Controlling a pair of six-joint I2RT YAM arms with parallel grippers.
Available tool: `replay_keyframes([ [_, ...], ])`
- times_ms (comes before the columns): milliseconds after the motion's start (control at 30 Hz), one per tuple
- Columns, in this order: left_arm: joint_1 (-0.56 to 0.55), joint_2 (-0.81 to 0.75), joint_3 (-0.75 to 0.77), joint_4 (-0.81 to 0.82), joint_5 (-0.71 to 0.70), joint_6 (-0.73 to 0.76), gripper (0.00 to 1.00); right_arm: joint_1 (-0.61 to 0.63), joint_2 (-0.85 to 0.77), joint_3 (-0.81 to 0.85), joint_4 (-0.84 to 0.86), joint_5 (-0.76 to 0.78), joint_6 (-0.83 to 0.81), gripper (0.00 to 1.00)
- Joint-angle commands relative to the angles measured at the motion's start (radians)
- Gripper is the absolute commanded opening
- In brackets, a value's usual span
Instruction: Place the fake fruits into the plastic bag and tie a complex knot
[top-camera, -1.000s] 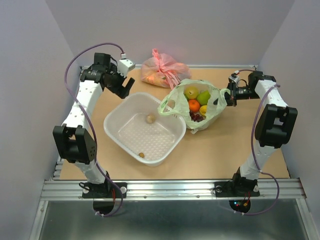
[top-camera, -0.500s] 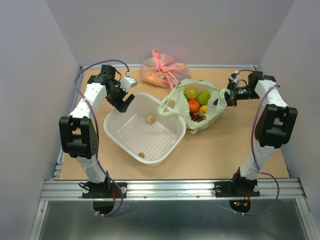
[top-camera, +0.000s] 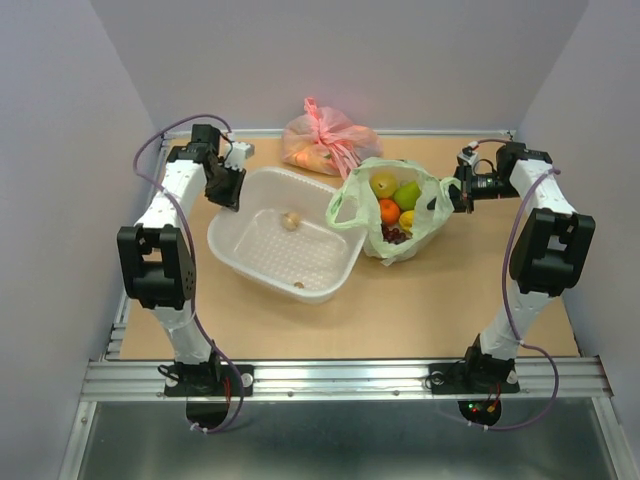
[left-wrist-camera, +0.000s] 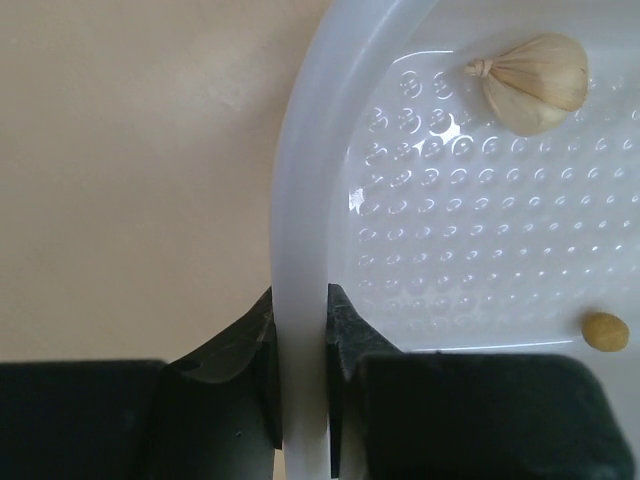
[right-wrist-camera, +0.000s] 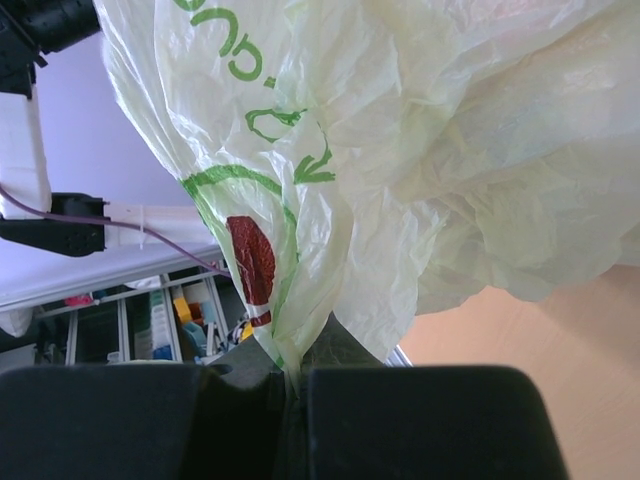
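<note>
The pale green plastic bag stands open at the back right of the table. Inside it lie fake fruits: a yellow pear, a green one, an orange and dark red grapes. My right gripper is shut on the bag's right edge, and the crinkled film is bunched between its jaws. My left gripper is shut on the far left rim of the white basket. One finger is outside that rim and one inside. No knot is in view on the green bag.
A garlic-like bulb and a small yellow piece lie in the basket. A tied pink bag sits at the back centre. Grey walls close in the left, right and back sides.
My left arm came down from above the table to the basket and its jaws closed on the rim. The basket shifted towards the back. The right arm and bag stayed put.
</note>
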Motion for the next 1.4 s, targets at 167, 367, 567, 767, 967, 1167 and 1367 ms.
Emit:
replay_keyframes([
  [167,0.176,-0.082,0.189,0.1,-0.345,-0.585,0.0,-0.002,0.004,0.097,0.0,0.001,0.014,0.0],
  [367,0.226,-0.059,0.254,0.093,-0.591,-0.761,0.0,-0.002,0.008,0.114,-0.005,0.016,0.019,0.0],
  [567,0.32,-0.003,0.268,0.131,-0.476,-0.802,0.0,-0.002,0.001,0.105,-0.009,0.047,0.016,0.0],
  [767,0.357,0.068,0.268,0.171,-0.416,-0.768,0.62,-0.002,0.001,0.099,-0.02,0.073,-0.006,0.0],
  [967,0.357,0.054,0.271,0.182,-0.315,-0.728,0.99,-0.002,0.004,0.091,-0.029,0.087,-0.039,0.0],
  [1167,0.337,-0.166,0.118,0.362,-0.013,-0.576,0.99,-0.002,0.016,0.09,-0.054,0.069,-0.084,0.0],
  [1367,0.195,-0.442,-0.096,0.467,0.393,-0.176,0.99,-0.002,0.024,0.097,-0.078,0.064,-0.125,0.0],
])
